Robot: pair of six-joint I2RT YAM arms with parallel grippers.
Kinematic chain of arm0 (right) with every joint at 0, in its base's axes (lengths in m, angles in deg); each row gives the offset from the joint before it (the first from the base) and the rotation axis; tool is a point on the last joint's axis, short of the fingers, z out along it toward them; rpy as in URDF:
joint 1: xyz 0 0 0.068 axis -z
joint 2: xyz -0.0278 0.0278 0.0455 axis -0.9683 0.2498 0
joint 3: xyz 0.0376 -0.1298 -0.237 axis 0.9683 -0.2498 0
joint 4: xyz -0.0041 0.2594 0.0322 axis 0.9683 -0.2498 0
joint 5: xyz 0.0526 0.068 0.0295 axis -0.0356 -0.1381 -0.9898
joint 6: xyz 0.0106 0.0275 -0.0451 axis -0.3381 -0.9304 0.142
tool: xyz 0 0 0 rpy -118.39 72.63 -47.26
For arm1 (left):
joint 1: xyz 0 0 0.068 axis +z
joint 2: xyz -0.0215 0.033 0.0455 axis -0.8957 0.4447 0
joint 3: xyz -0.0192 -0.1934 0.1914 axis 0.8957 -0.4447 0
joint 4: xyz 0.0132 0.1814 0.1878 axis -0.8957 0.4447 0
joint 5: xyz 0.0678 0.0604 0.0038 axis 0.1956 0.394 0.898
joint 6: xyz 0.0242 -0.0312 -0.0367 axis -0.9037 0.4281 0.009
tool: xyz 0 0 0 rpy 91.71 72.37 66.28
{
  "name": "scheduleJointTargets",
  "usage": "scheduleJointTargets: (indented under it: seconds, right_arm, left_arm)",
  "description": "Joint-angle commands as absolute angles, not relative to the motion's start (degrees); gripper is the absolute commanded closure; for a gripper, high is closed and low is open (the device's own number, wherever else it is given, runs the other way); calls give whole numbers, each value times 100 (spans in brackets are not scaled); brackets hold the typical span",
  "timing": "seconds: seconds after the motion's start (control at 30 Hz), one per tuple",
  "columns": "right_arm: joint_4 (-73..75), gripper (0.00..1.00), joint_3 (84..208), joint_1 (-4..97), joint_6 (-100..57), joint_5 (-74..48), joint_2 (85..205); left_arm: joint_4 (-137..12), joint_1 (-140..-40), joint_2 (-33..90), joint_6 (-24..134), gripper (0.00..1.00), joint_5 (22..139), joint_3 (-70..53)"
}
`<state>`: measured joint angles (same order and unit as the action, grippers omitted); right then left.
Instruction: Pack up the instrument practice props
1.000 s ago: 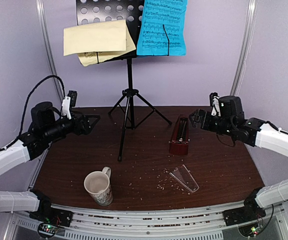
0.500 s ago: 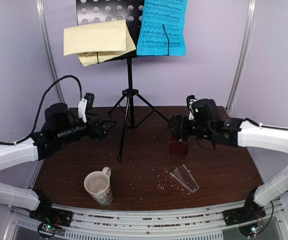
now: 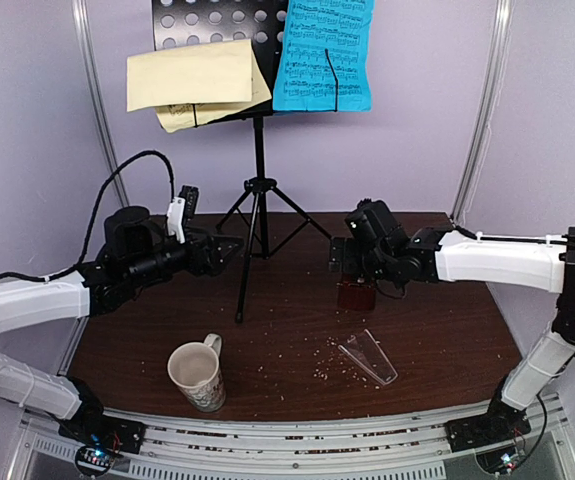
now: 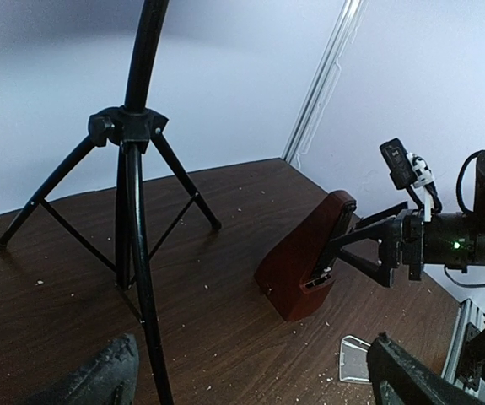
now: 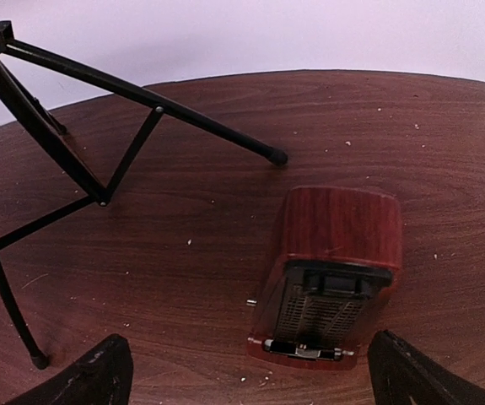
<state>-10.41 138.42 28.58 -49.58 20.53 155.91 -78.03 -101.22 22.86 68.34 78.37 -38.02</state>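
- The black tripod music stand [image 3: 259, 165] stands at the far middle of the bench [image 3: 447, 330], with its three legs spread on the dark wood and its perforated desk high against the back wall.
- A blue printed music sheet [image 3: 324, 55] hangs on the right half of that desk. Pale yellow sheets [image 3: 192, 78] sit on the left half, with one lower edge drooping below the other.
- The metronome [image 5: 335, 228] is upright on the bench, right of the stand's legs. It is a dark red-brown pyramid with a wood grain, and its open front shows the inner works.
- Its clear plastic cover [image 3: 369, 357] lies flat on the bench, nearer to me than the metronome and apart from it, among scattered pale crumbs.
- My right end effector [image 5: 250, 371] hangs just over the metronome with its fingers wide apart and nothing gripped. It is close to the top, but I cannot tell whether it touches.
- My left end effector [image 4: 255, 380] is also spread wide and holds nothing. It sits just left of the stand's pole, low by the legs.
- A cream patterned mug [image 3: 198, 375] stands upright at the near left.
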Motion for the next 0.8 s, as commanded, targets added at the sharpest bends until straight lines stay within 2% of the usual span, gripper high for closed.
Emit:
scheduleJointTargets:
  seconds: [0.0,0.23,0.5,0.53,0.57,0.77]
  right_arm:
    - [-1311,0,13960,2908,-5078,2679,15359]
    - [-1201,0,13929,3279,-5079,2586,15263]
    - [-1100,1,14427,3326,-4872,2615,15970]
    - [-1069,4,14443,3333,-4847,2652,16041]
    - [-1025,11,14454,3335,-4825,2673,16120]
    - [-836,34,14436,3335,-4784,2688,16225]
  left_arm:
    - [-8186,-10157,2269,6877,2,7921,-3734]
    - [-8200,-10157,2278,6858,2,7957,-3786]
    - [-8331,-10161,2329,6910,2,7912,-3840]
    - [-8339,-10158,2329,6911,2,7904,-3844]
    - [-8340,-10159,2327,6916,2,7898,-3852]
    - [-8349,-10160,2370,6905,2,7898,-3819]
